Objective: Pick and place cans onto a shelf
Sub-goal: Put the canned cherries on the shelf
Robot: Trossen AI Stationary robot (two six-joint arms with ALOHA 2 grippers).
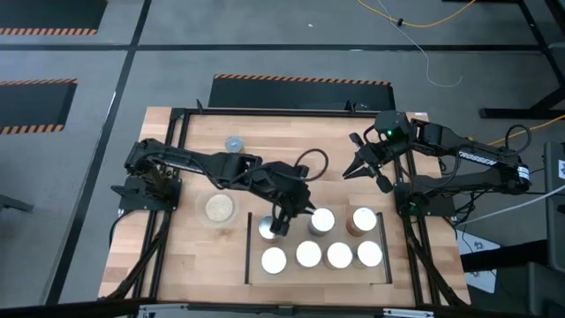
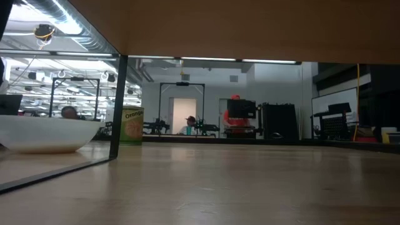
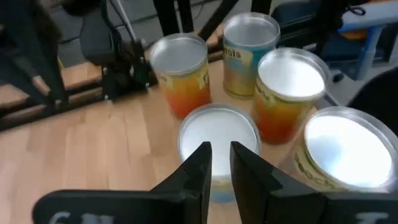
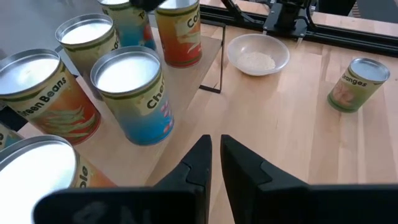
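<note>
Several cans stand upright on the light-wood shelf point(image 1: 318, 276), in a near row point(image 1: 308, 254) and a far row point(image 1: 322, 219). One orange-labelled can point(image 1: 234, 143) stands apart on the table at the far side; it also shows in the right wrist view point(image 4: 359, 84). My left gripper point(image 1: 281, 221) is shut and sits just above the silver top of the far row's middle can. My right gripper point(image 1: 357, 168) is shut and empty, raised above the table beyond the shelf's far right corner. My left gripper points down with its shut fingertips point(image 3: 202, 163) over the top of the far row's middle can, near its rim point(image 3: 214, 186). I cannot tell whether they touch it. The can stands upright on the shelf.
A round white dish point(image 1: 219, 208) with beige contents stands left of the shelf and shows in the low view point(image 2: 37, 132). A black metal frame point(image 1: 177, 159) runs around the table. Thin black bars point(image 1: 247, 247) edge the shelf's short sides. A person point(image 2: 189, 123) shows far off in the room.
</note>
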